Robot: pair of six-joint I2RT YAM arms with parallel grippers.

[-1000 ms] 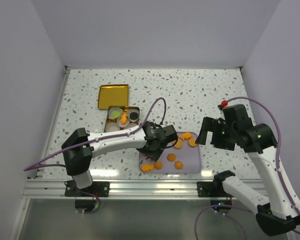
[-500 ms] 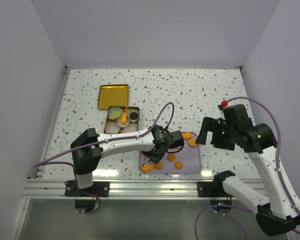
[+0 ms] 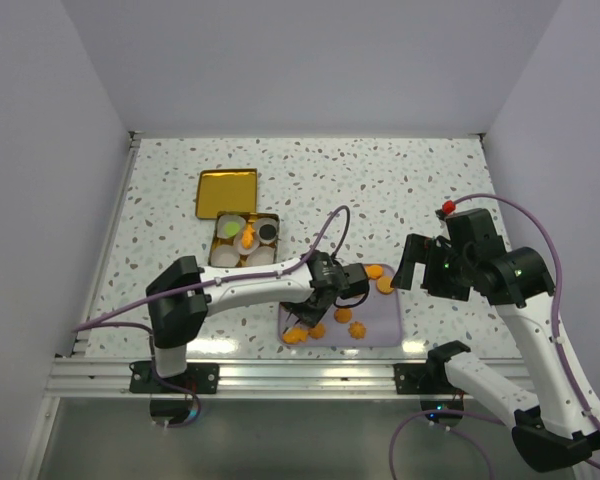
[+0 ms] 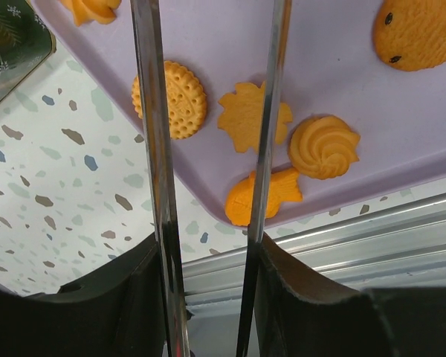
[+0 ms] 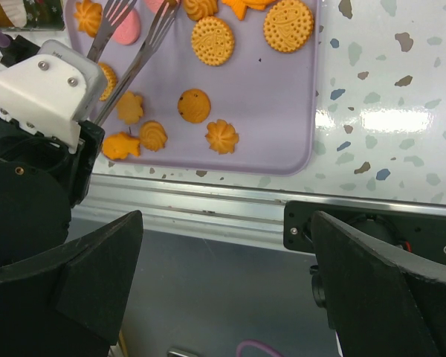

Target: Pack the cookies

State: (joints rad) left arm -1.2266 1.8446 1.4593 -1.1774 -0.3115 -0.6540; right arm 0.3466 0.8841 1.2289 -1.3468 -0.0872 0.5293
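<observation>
Cookie, leaf-shaped, flat on purple tray between parted blades of left gripper, half under one blade, unclamped.

Table: white terrazzo top with grey and brown flecks, my arms bolted at its near rail. I log three items directly on it.
- Lilac tray, flat, near edge, about centre.
- Square gold tin, open, beyond the tray's left corner.
- Gold lid, flat, just beyond the tin; contact unclear.

Lilac tray, gold lid, speckled table
</observation>
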